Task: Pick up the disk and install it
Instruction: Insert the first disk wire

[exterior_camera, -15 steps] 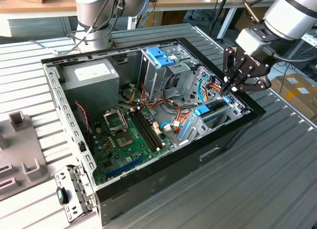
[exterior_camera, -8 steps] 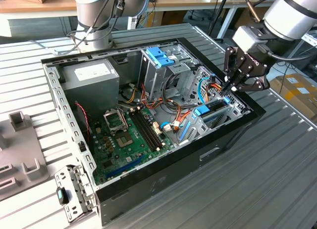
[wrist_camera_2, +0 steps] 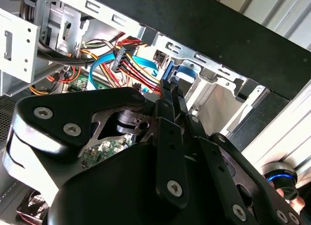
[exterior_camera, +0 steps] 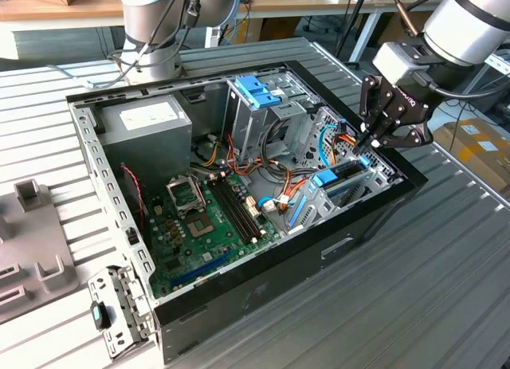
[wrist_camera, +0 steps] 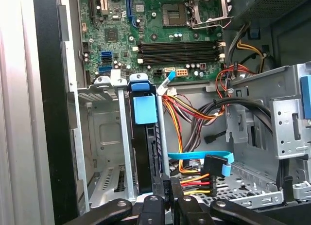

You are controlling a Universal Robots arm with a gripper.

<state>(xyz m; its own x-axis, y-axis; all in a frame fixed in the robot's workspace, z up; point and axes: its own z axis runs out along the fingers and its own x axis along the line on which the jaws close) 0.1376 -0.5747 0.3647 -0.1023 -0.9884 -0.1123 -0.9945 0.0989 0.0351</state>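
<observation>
Currently gripper (exterior_camera: 364, 148) sits at the open PC case's (exterior_camera: 374, 206) far corner on the exterior view's right, fingers pressed together with a thin gap, tips on the blue end of the disk (wrist_camera: 144, 152). Whether they actually pinch the rail: can't tell. Disk stands on edge in the drive cage (wrist_camera: 99, 137) right under the fingertips, blue tab (wrist_camera: 145, 110) up. Just beside the gripper: SATA power plug (wrist_camera: 214, 164) and orange/red/yellow wires (wrist_camera: 194, 181). Farther off: motherboard (exterior_camera: 203, 217); beyond that, the grey power supply (exterior_camera: 147, 126).
</observation>
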